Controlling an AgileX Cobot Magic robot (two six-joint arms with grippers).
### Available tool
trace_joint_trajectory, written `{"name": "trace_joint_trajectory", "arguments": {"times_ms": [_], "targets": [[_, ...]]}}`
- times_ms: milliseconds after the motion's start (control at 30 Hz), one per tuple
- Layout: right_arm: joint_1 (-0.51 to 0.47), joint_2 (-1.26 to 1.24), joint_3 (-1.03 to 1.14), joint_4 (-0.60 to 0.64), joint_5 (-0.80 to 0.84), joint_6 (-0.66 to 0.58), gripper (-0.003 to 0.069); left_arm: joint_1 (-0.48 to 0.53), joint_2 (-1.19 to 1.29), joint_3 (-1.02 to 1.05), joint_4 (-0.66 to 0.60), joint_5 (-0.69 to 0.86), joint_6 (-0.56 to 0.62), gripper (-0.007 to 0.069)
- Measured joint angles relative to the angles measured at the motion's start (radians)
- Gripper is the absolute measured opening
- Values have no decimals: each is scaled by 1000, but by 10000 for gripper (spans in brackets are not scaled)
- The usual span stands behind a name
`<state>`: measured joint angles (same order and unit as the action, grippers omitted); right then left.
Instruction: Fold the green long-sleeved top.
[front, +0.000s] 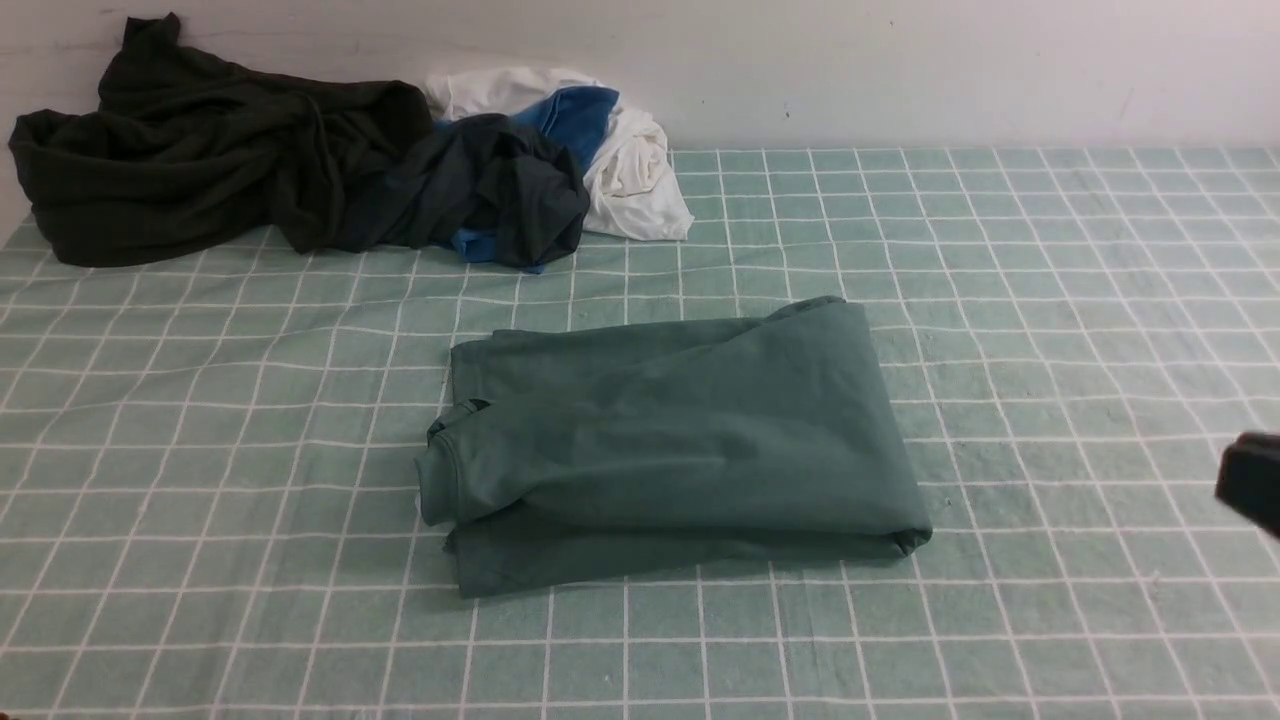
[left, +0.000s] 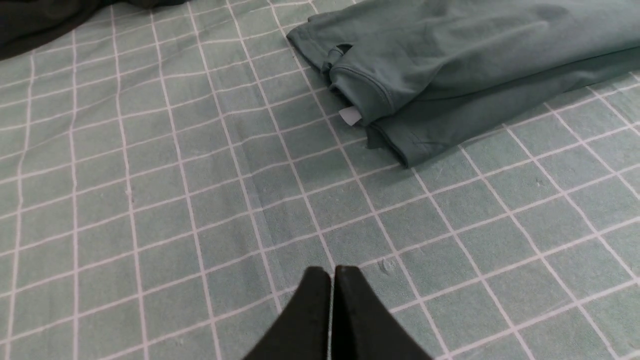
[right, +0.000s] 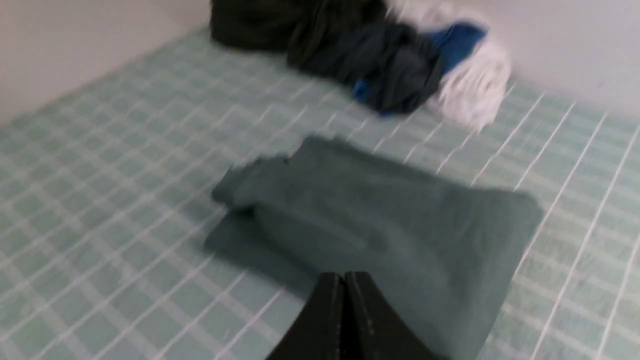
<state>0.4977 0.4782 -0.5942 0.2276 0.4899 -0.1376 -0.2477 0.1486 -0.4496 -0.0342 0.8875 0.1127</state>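
Both grippers: left gripper (left: 332, 274) and right gripper (right: 344, 278) pressed together, empty, we judge folding finished.
Top: green long-sleeved top (front: 670, 440) folded mid-tablecloth (front: 1050, 330), clear of the far-left-corner clothes pile (front: 300, 170).

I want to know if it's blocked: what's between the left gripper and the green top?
Nothing: only bare checked cloth separates the left gripper from the green top, per the left wrist view.

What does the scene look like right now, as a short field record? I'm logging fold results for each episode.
garment: green long-sleeved top, folded into a compact rectangle
surface: checked green cloth
other clothes: dark garment, slate-grey and blue garment, white garment, piled at the far left
left end effector: shut, empty, off the top
right end effector: shut, empty
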Motion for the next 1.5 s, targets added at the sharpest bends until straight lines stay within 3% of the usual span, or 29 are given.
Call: {"name": "trace_joint_trajectory", "arguments": {"times_ms": [100,200,367,567,1500], "targets": [[-92,-103,209,5,-283,15,-14,0,0,0,0,0,0,-3],[-199,-208,368,3,-367,75,-14,0,0,0,0,0,-1,-3],[-395,-374,539,-128,-323,193,-14,0,0,0,0,0,-1,-3],[-521,-484,621,-195,-212,258,-14,0,0,0,0,0,-1,-3],[-540,-489,619,-219,-139,266,-14,0,0,0,0,0,-1,-3]]}}
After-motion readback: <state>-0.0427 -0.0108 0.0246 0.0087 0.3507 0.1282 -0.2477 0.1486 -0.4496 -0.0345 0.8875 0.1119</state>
